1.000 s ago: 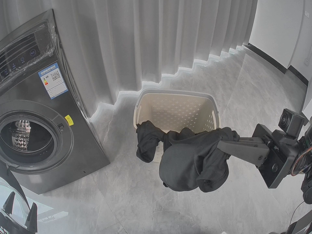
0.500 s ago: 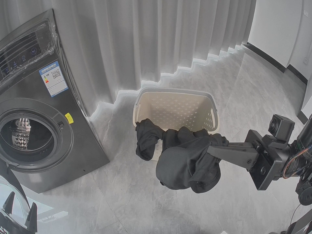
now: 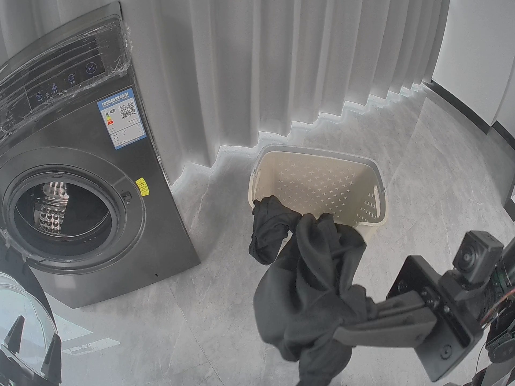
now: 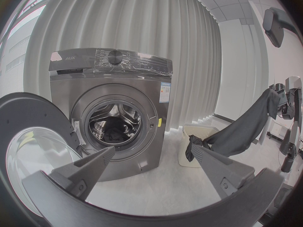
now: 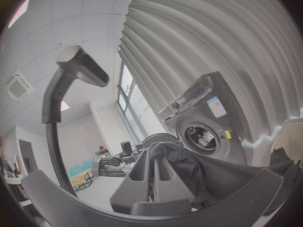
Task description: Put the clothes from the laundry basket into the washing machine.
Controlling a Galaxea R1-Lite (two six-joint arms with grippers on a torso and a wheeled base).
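Note:
A black garment (image 3: 306,290) hangs from my right gripper (image 3: 346,329), which is shut on it in front of the cream laundry basket (image 3: 370,175). One end of the garment still drapes over the basket's near rim. In the right wrist view the gripper (image 5: 154,164) pinches bunched black cloth (image 5: 202,174). The grey washing machine (image 3: 80,151) stands at the left with its round door (image 4: 34,136) swung open, and dark clothing (image 4: 113,134) lies in the drum. My left gripper (image 3: 33,341) stays low beside the door, open and holding nothing (image 4: 151,153).
White curtains (image 3: 279,54) hang behind the machine and the basket. Grey tiled floor (image 3: 214,306) lies open between the machine and the basket. A white wall with a dark skirting (image 3: 472,108) runs along the right.
The head view has shifted, so the machine and basket sit further right. My right gripper has drawn the black garment back towards me, stretching it out from the basket rim.

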